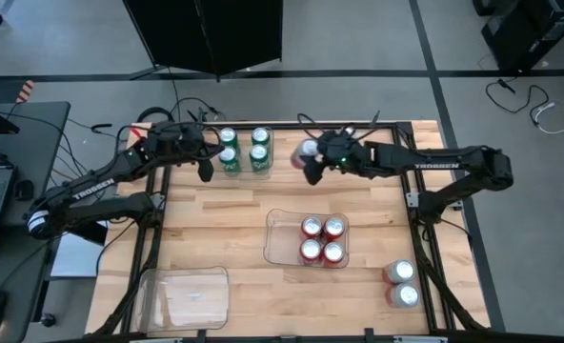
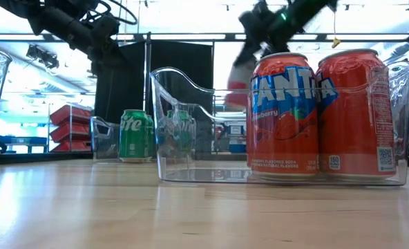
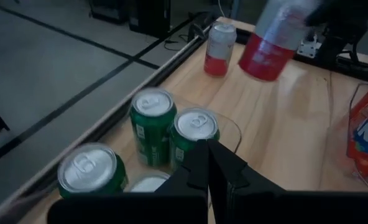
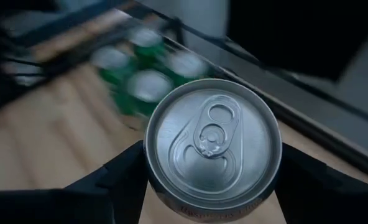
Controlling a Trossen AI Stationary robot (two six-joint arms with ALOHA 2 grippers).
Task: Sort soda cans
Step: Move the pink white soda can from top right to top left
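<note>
The left hand [image 1: 206,170] hangs clenched and empty at the table's [image 1: 215,233] far edge beside the four green cans [image 1: 244,151]. Right of it, the right hand [image 1: 311,164] grasps a silver-white can [image 4: 212,143], lifted. It likely heads for the table's far edge, right of the green cans. The tray of red cans [image 1: 322,239] stands mid-table; two more cans [image 1: 402,284] wait near the right edge.

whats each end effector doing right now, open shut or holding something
Left end effector: shut, holding nothing, beside the green cans.
Right end effector: closed on a silver-white can, held off the table.
</note>
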